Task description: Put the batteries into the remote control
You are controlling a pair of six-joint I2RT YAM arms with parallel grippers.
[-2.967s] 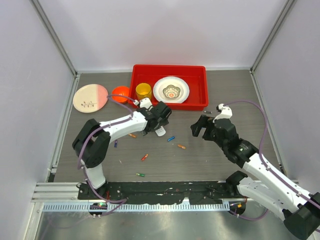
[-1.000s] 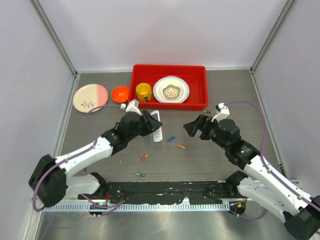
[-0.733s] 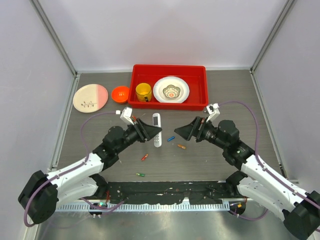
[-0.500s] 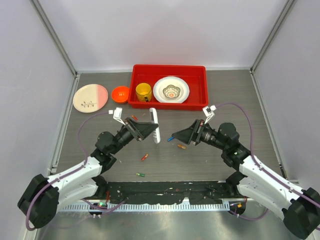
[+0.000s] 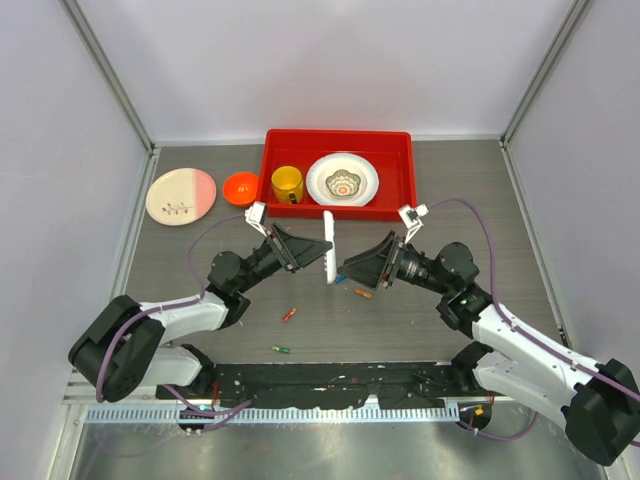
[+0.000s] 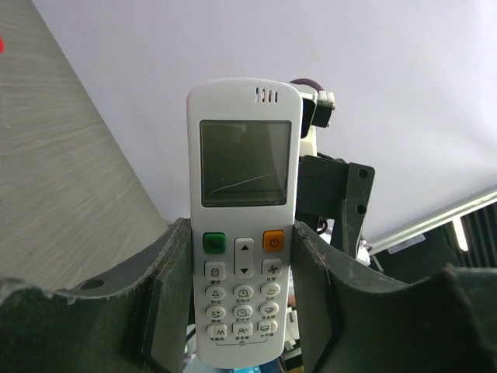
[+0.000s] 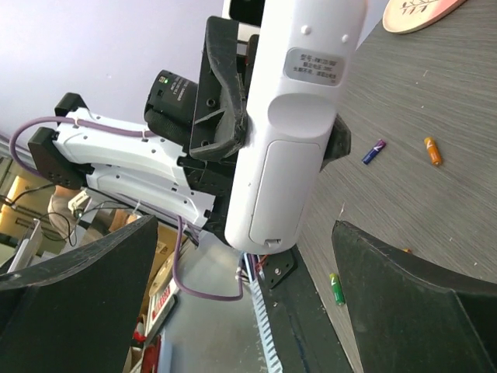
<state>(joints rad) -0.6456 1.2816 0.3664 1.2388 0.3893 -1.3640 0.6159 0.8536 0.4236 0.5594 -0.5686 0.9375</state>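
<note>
Scanning left to right, you find the left gripper clamped on the one remote control, held upright off the table. The right gripper sits just beside it, jaws spread wide. Several cells lie loose on the table: blue battery, green battery, red battery, orange battery.

Left claw clamped, raised; right claw spread wide, facing it.

1 remote, 6 batts, 2 plates.
</note>
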